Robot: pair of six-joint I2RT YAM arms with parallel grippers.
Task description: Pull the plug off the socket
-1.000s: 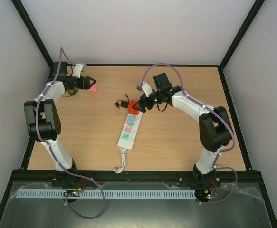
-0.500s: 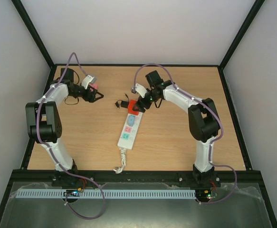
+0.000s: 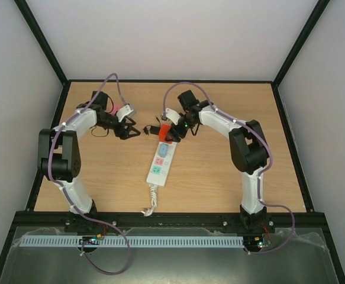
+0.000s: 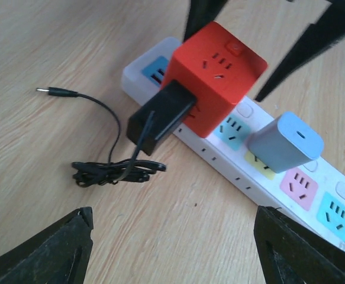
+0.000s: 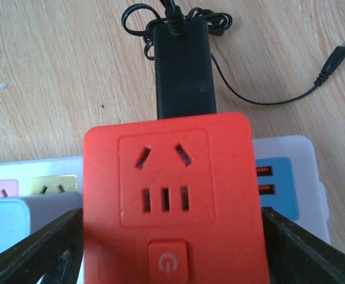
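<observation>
The white power strip (image 3: 159, 161) lies mid-table and also shows in the left wrist view (image 4: 219, 163). A red cube adapter (image 3: 167, 134) is plugged into its far end. A black plug block (image 4: 160, 116) with a thin black cable (image 4: 110, 171) sticks into the cube's side. A grey-blue charger (image 4: 284, 142) sits in the strip beside the cube. My right gripper (image 5: 171, 213) is open, with its fingers (image 5: 36, 248) straddling the red cube (image 5: 169, 201). My left gripper (image 4: 173, 236) is open and empty, just left of the black plug (image 3: 151, 129), over bare wood.
The strip's coiled white cord (image 3: 151, 201) trails toward the near table edge. A small pink object (image 3: 122, 108) lies at the back left, behind my left wrist. The black cable's loose jack end (image 4: 57, 92) lies on the wood left of the strip.
My left arm has swung right from the pink object at the back left to beside the black plug. My right gripper has shifted slightly left over the red cube.
</observation>
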